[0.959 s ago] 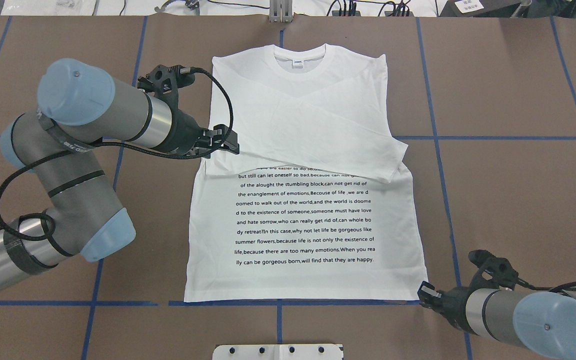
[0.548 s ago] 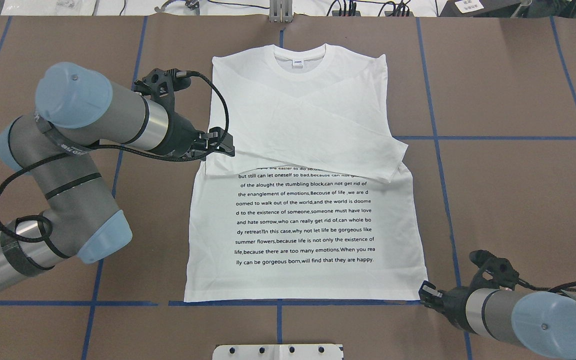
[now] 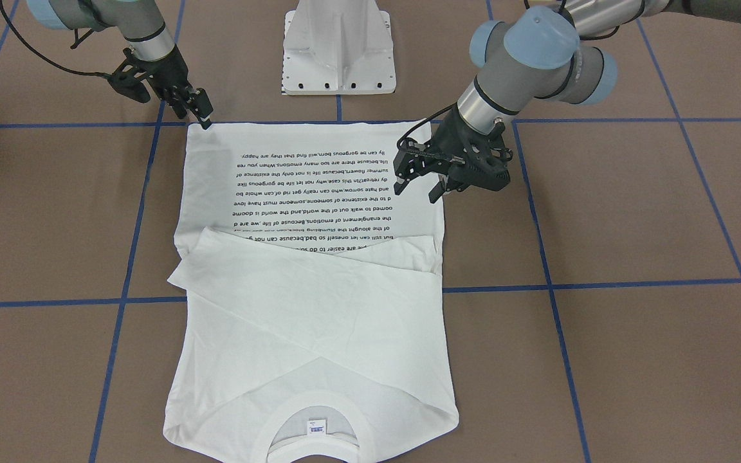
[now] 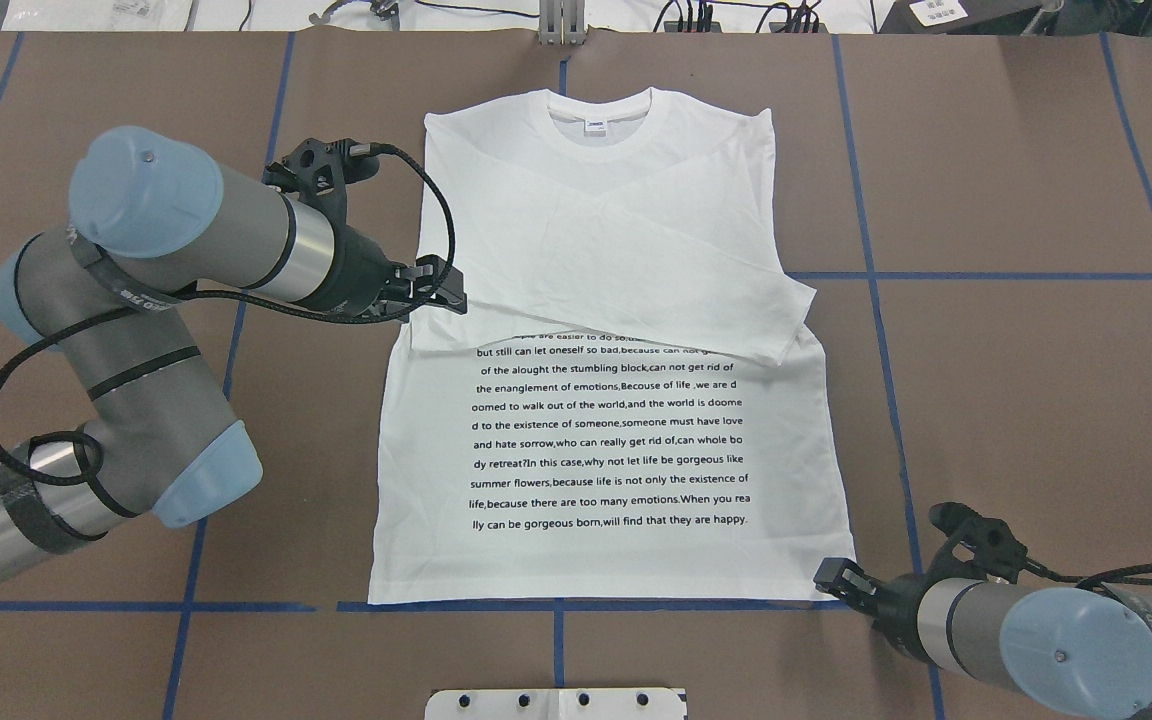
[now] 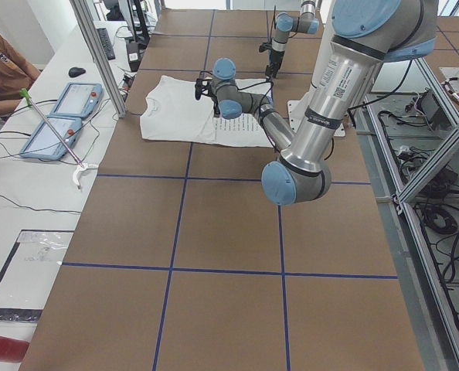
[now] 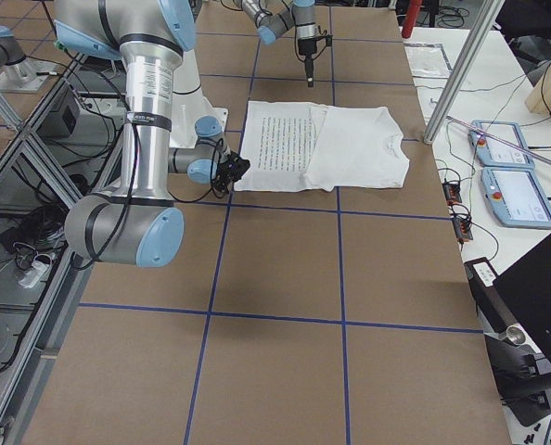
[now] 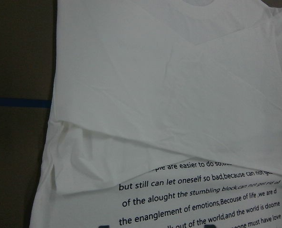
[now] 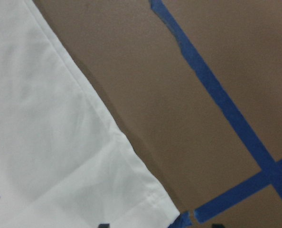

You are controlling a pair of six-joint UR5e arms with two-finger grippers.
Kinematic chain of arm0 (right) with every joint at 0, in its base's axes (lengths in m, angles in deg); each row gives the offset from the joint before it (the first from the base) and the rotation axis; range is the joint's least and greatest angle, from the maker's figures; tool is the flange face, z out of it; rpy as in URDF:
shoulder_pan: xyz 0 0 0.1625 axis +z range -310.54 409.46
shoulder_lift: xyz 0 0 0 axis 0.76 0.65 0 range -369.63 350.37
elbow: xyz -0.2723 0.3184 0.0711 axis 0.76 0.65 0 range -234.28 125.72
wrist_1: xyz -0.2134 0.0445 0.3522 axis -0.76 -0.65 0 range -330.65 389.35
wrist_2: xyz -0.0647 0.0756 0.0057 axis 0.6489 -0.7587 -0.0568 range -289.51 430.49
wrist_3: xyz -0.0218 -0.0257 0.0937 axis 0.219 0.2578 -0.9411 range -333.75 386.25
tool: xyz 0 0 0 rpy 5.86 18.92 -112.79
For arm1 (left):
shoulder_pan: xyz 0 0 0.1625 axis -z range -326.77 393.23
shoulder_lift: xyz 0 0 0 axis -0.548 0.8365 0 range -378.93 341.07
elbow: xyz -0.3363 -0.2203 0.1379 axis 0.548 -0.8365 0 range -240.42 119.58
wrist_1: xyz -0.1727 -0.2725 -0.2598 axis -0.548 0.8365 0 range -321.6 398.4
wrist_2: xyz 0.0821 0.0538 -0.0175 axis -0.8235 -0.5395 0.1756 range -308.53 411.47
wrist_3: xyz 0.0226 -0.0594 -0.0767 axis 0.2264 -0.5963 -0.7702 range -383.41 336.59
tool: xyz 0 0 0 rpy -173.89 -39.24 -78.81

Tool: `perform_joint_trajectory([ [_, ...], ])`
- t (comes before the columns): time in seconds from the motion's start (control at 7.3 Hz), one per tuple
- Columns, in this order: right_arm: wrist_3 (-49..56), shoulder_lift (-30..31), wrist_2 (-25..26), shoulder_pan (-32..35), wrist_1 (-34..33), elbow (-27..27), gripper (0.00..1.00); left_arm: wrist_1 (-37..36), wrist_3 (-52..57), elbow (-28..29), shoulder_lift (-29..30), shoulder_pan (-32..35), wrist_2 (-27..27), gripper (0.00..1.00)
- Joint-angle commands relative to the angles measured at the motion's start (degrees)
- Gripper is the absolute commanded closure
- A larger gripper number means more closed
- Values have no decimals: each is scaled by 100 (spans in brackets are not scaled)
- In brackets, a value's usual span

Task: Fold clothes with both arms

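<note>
Over the flat shirt's (image 4: 616, 440) 9 o'clock edge the left gripper (image 3: 417, 193) is held spread; the right gripper (image 4: 826, 574) is spread at the 5 o'clock corner.

In the overhead view the table to the upper right of the shirt (image 4: 1016, 380) is bare brown, loads of room to come in there, same for the upper left corner. The left arm (image 4: 186, 230) hogs the left-middle, the right arm (image 4: 1036, 630) plugs the lower right corner, and the pedestal (image 4: 556, 703) sits at bottom centre.
</note>
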Motion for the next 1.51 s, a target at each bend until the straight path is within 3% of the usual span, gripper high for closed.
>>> perform_joint_trajectory([
  [0.0,7,-174,1,13,-275,-10,44,0,-62,-25,0,5,0,27],
  [0.14,7,-157,1,21,-285,7,56,0,-71,-33,0,5,0,27],
  [0.41,7,-104,1,74,-285,-19,57,0,-80,-33,0,5,9,27],
  [0.55,7,-113,1,100,-285,-28,63,0,-89,-33,0,5,0,27],
  [0.68,7,-87,1,135,-293,-28,85,0,-89,-33,0,5,0,27],
  [0.82,7,-87,1,136,-293,-28,100,0,-98,-42,0,5,0,27],
  [1.37,16,-52,-34,276,-293,-256,100,-17,-613,-138,-70,-83,-44,27],
])
